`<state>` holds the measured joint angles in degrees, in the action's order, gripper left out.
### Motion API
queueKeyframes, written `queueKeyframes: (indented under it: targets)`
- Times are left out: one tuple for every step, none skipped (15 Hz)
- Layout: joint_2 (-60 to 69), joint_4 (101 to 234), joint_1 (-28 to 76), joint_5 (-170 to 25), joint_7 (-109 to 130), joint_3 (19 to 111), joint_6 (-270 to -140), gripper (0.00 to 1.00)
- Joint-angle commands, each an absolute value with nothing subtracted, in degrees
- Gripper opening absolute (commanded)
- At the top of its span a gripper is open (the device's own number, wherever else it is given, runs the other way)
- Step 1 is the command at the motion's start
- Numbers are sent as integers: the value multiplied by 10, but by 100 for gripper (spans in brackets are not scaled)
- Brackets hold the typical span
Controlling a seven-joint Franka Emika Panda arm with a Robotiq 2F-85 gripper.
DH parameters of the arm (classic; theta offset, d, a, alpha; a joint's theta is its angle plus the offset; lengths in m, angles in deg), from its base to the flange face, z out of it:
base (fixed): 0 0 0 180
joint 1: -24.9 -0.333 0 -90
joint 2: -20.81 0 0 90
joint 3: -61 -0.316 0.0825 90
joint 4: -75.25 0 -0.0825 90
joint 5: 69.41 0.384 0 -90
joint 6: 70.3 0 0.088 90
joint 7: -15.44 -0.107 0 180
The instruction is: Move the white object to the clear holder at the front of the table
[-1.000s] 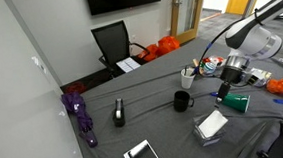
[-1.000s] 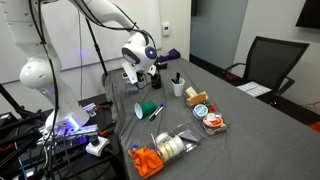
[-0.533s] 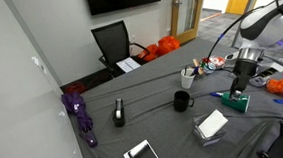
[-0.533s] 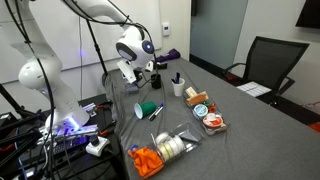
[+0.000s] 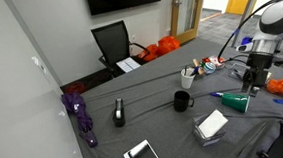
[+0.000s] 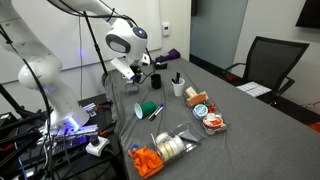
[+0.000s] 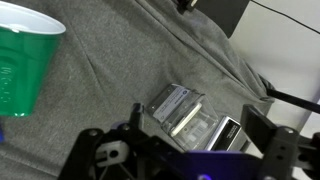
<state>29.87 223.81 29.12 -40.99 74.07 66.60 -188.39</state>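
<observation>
The white object (image 5: pixel 213 122) stands on edge in the clear holder (image 5: pixel 202 135) near the table's front edge. From the wrist camera I look down on the white object (image 7: pixel 170 102), a pale slab with a label, resting in the ridged clear holder (image 7: pixel 205 125). My gripper (image 7: pixel 200 138) hangs above it, open, with dark fingers (image 7: pixel 268 140) wide apart and nothing between them. In both exterior views the gripper (image 5: pixel 252 77) (image 6: pixel 127 78) stands well off the cloth, apart from the holder.
A green cup (image 5: pixel 235 101) (image 7: pixel 20 65) lies on its side beside the holder. A black mug (image 5: pixel 182 101), a white-bordered tablet (image 5: pixel 142 155), a purple bundle (image 5: pixel 81 115), a pen cup (image 6: pixel 178 86), trays of tape rolls and an orange cloth share the grey cloth.
The jaws have spread from partly closed to wide open. The arm has drawn up and away from the holder and the green cup; the white object stays in the holder.
</observation>
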Motion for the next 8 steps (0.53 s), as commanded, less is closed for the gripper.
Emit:
queueKeyframes:
  targets:
    - [346, 2280, 288, -441, 735, 670, -1944, 100]
    - [351, 2285, 287, -447, 734, 671, -1955, 100]
    - [357, 2290, 286, -452, 733, 672, -1965, 100]
    - [362, 2295, 285, -456, 732, 673, -1974, 100]
    - [366, 2299, 285, -460, 731, 674, -1981, 100]
    - [370, 2303, 284, -464, 731, 675, -1986, 100]
    - [373, 2307, 283, -467, 731, 676, -1992, 100]
    - [376, 2309, 283, -470, 728, 678, -1993, 100]
